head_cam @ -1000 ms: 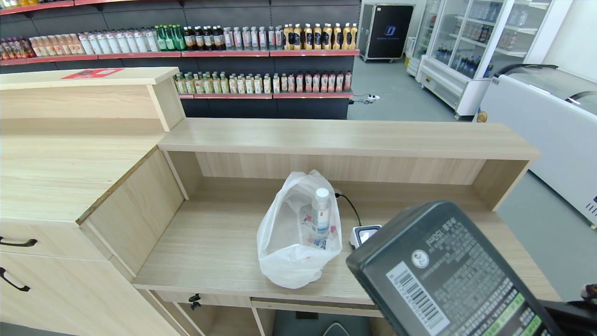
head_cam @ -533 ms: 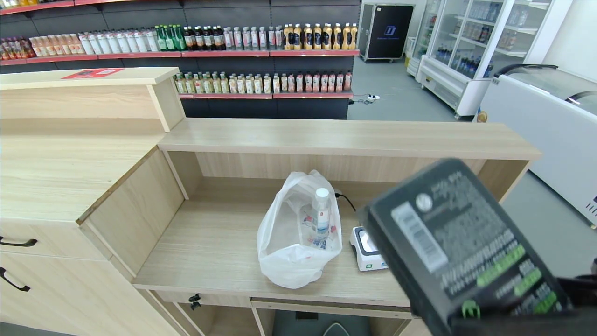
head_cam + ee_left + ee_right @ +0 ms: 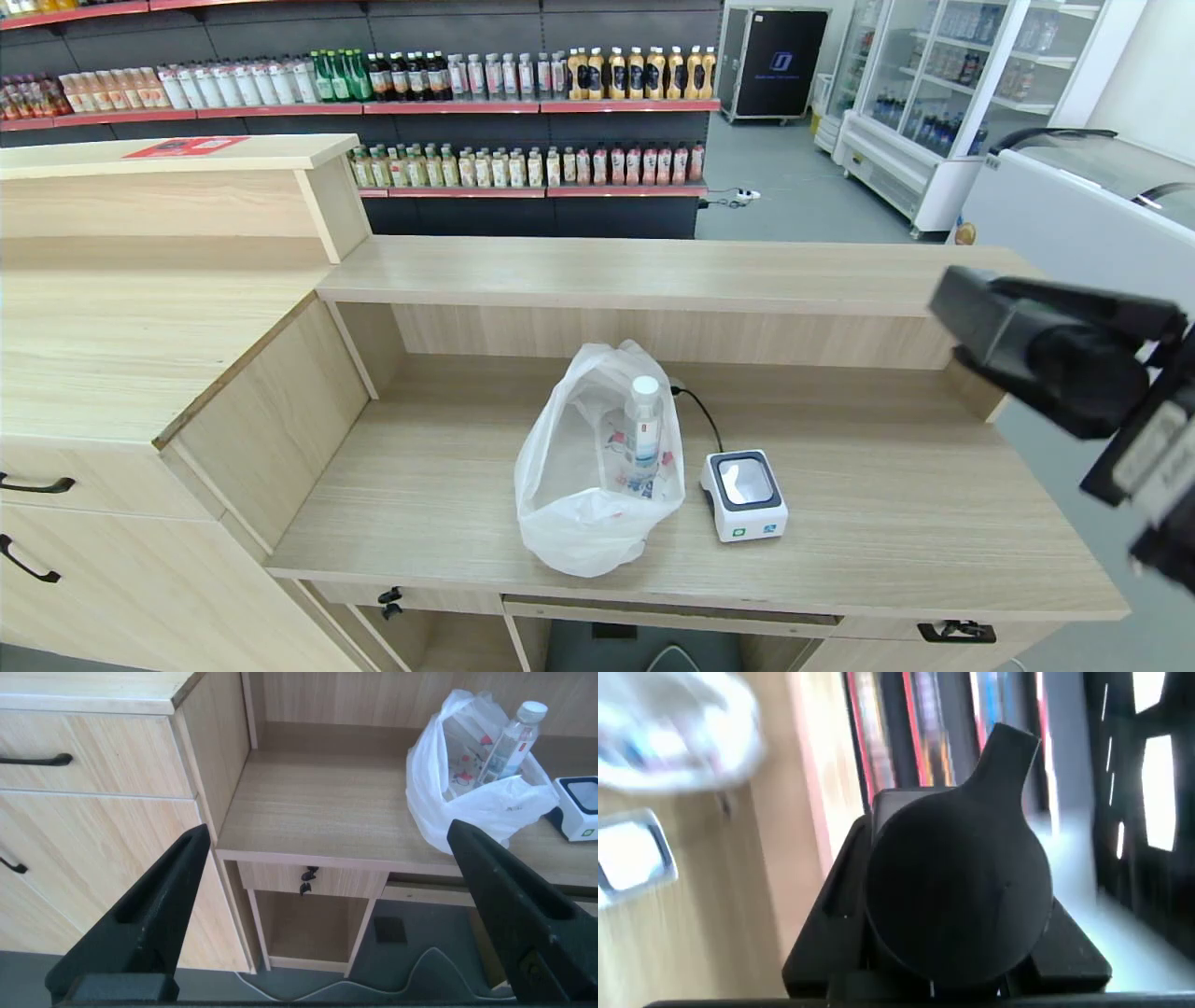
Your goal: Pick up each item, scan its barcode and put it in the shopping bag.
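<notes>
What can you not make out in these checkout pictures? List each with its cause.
Barcode of the dark pack: turned end-on in the head view; the right wrist view is blurred.
Contents of the shopping bag beside the bottle: head view, creased plastic veils them.
Far end of the cable from the scanner: head view, behind the bag.

The dark item (image 3: pixel 1046 359) is inside the head view's right edge — its label blurred beyond reading.

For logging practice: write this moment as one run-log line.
right jaws: shut on pack, held aloft | left jaws: open | bag: on counter, bottle inside | scanner: beside bag
</notes>
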Controlling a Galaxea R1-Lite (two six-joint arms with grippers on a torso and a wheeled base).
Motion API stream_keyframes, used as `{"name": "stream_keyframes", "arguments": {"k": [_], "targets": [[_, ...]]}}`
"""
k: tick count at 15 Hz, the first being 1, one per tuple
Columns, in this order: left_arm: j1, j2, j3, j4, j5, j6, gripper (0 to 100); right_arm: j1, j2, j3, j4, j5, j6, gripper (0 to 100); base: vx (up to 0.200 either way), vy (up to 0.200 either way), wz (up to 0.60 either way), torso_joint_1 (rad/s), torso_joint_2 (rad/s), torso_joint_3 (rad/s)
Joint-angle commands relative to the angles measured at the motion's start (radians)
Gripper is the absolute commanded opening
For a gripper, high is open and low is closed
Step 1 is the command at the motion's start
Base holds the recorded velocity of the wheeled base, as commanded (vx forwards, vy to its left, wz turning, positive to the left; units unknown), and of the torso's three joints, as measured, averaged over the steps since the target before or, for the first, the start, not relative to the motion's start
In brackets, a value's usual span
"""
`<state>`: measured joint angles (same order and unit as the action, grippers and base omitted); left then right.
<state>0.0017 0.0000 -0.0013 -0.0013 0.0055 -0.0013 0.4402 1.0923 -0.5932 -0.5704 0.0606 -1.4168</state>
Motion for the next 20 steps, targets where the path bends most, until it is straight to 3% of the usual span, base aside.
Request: {"name": "stream_keyframes", "arguments": {"k": [1, 2, 3, 4, 6, 9, 12, 14, 15, 17, 20], "targets": [[0.0, 0.0, 0.0, 0.0, 0.001, 0.0, 100, -0.359, -0.035, -0.082, 0.004, -0.289, 0.24, 0, 0.0, 0.0, 0.0, 0.0, 0.0, 0.0], [0.0, 0.0, 0.0, 0.0, 0.001, 0.0, 100, -0.429, -0.035, -0.074, 0.018, -0.314, 0.337, 0, 0.0, 0.0, 0.0, 0.0, 0.0, 0.0], [0.0, 0.0, 0.0, 0.0, 0.001, 0.0, 100, -0.446, -0.025, -0.053, 0.078, -0.311, 0.521, 0, 0.0, 0.0, 0.0, 0.0, 0.0, 0.0], [0.0, 0.0, 0.0, 0.0, 0.001, 0.0, 100, -0.446, -0.02, -0.051, 0.116, -0.311, 0.613, 0, 0.0, 0.0, 0.0, 0.0, 0.0, 0.0], [0.0, 0.0, 0.001, 0.0, 0.001, 0.0, 100, -0.471, 0.009, -0.068, 0.299, -0.311, 0.918, 0, 0.0, 0.0, 0.0, 0.0, 0.0, 0.0], [0.0, 0.0, 0.0, 0.0, 0.001, 0.0, 100, -0.489, 0.027, -0.105, 0.508, -0.305, 1.104, 0, 0.0, 0.0, 0.0, 0.0, 0.0, 0.0], [0.0, 0.0, 0.0, 0.0, 0.001, 0.0, 100, -0.471, 0.035, -0.112, 0.524, -0.2, 1.21, 0, 0.0, 0.0, 0.2, 0.001, 0.0, -0.001], [0.0, 0.0, 0.0, 0.0, 0.001, 0.0, 100, -0.457, 0.069, -0.114, 0.534, -0.196, 1.273, 0, 0.0, 0.0, 0.6, 0.002, 0.01, 0.002], [0.0, 0.0, 0.0, 0.0, 0.001, 0.0, 100, -0.456, 0.112, -0.139, 0.54, -0.162, 1.371, 0, 0.0, 0.0, 0.6, 0.002, 0.01, 0.002], [0.0, 0.0, 0.0, 0.0, 0.001, 0.0, 100, -0.538, 0.21, -0.189, 0.552, 0.051, 1.584, 0, 0.0, 0.0, 0.0, 0.0, 0.0, 0.0], [0.0, 0.0, 0.0, 0.0, 0.001, 0.0, 100, -0.726, 0.357, -0.232, 0.546, 0.314, 1.595, 0, 0.0, 0.0, 0.0, 0.0, 0.0, 0.0]]}}
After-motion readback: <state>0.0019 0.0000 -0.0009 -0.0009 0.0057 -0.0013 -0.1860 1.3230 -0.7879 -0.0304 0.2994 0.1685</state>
